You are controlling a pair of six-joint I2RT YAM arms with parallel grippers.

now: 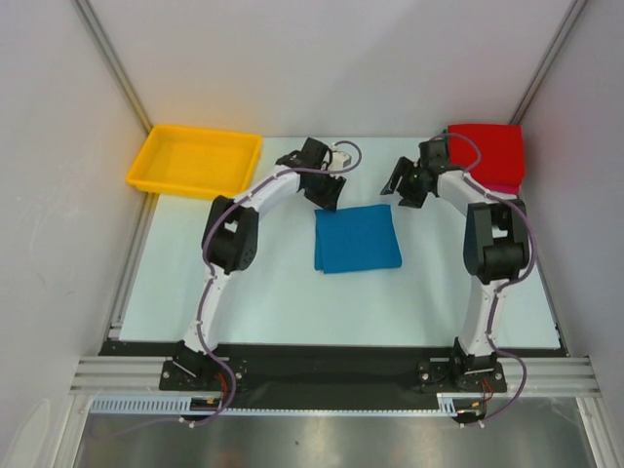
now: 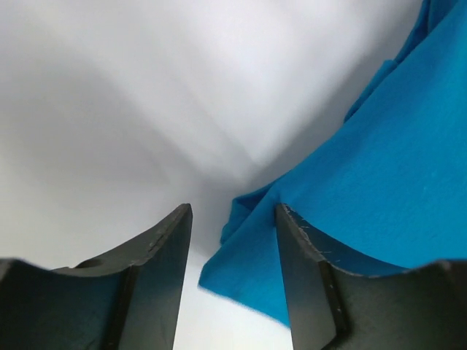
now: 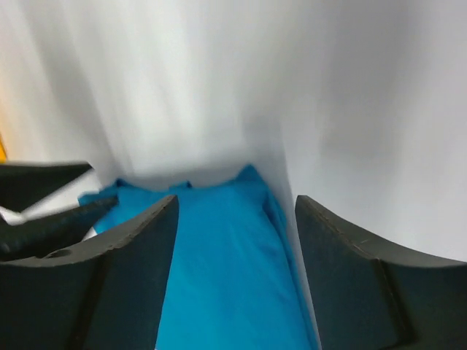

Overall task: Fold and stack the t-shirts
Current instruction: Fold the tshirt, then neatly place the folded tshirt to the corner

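At centre, blue t-shirt (image 1: 357, 239) crosswise, left-right

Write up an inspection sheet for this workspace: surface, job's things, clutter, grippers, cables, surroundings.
Surface: pale table, flat, no spills seen.
Job's things: blue t-shirt folded square at mid-table; red t-shirt folded at the far right corner, a pink cloth edge under it.
Clutter: yellow tray at far left, empty.
Grippers: left gripper open at the blue shirt's far left corner; right gripper open past its far right corner; neither holds anything.
Cables: purple cables run along both arms, none snagged.
Surroundings: white walls, metal frame rails.
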